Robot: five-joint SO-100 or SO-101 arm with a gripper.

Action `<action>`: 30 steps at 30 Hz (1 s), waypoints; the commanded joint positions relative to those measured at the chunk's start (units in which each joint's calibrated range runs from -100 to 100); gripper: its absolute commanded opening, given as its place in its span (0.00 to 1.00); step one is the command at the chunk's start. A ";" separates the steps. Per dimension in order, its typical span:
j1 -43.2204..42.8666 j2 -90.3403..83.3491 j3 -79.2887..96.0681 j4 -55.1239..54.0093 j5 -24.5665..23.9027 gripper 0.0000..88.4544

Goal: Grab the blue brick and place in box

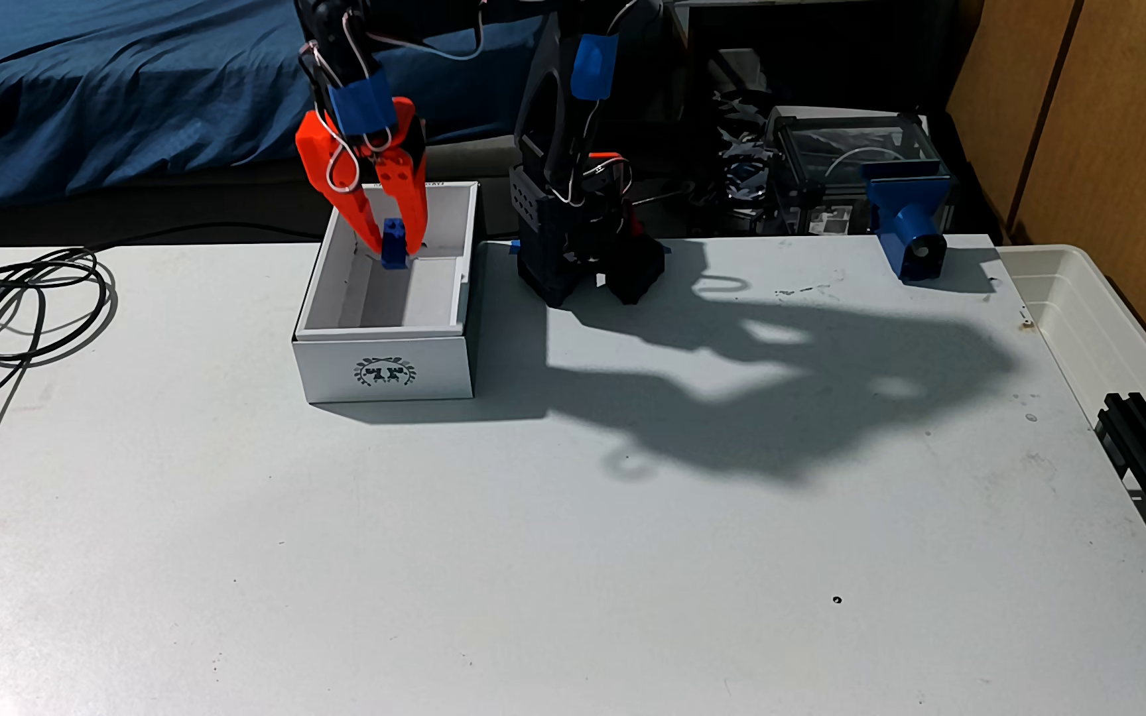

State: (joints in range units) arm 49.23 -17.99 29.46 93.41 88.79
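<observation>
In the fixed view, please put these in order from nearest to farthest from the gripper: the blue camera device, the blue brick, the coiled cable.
1. The blue brick, between the fingers of the gripper, inside the box.
2. The coiled cable, on the table's left.
3. The blue camera device, at the far right back edge.

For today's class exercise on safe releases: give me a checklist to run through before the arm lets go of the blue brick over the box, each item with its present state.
1. Blue brick held between the orange gripper fingers: ok.
2. Brick inside the box walls: ok.
3. Brick touching the box floor: cannot tell.
4. Box upright on the table: ok.
5. Box floor near the brick free of other things: ok.
6. Cables away from the box: not ok.
</observation>
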 commanded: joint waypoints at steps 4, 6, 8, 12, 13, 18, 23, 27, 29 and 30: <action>1.07 -3.70 8.25 -9.01 0.69 0.01; 2.04 -3.87 10.03 -11.34 1.74 0.01; 2.26 -3.87 10.82 -12.46 2.27 0.01; 2.26 -3.87 10.91 -12.71 2.27 0.08; 2.26 -3.96 10.74 -12.71 2.27 0.12; 2.86 -3.96 10.38 -13.06 2.32 0.31; 4.27 -3.96 7.99 -12.20 3.00 0.36; 5.68 -3.96 2.84 -8.23 2.58 0.36; 6.50 -3.87 -0.89 -4.36 2.48 0.36; 6.87 -3.87 -2.84 -2.29 2.42 0.36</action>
State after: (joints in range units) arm 54.91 -20.10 32.59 86.56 91.37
